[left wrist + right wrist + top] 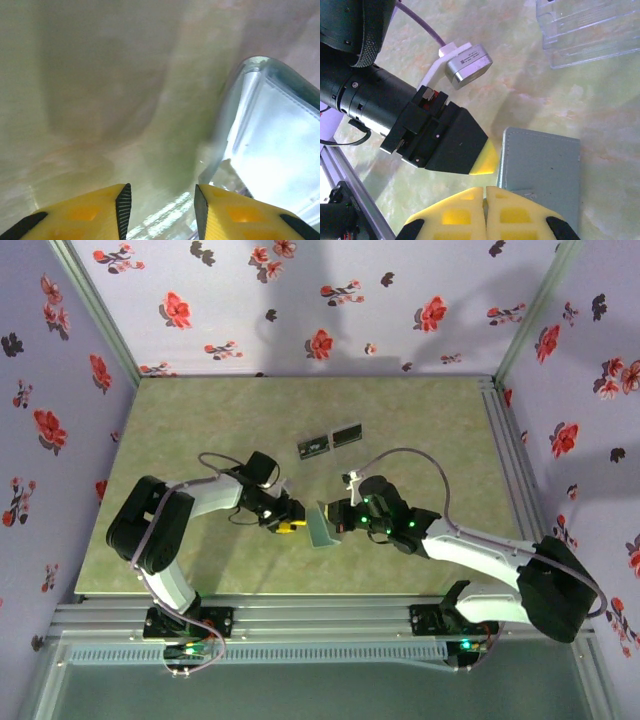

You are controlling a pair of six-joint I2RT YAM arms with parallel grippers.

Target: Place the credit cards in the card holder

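The slate grey card holder [322,525] stands tilted on the green table between my two grippers. My right gripper [485,200] is shut on the holder's near edge, and the grey panel [540,170] spreads out past its yellow fingers. My left gripper [162,205] is open just left of the holder, nothing between its fingers, with the holder's pale inner face [272,150] close on the right. Its yellow tip [487,160] nearly touches the holder's edge. A clear plastic tray with two dark-looking sections lies farther back; it looks pale and glossy in the right wrist view [585,30].
A grey cable [420,455] loops over the table behind the right arm. The left wrist camera housing [468,64] hangs to the left of the holder. Aluminium rails [510,470] edge the table on the right and at the front; floral walls close the cell.
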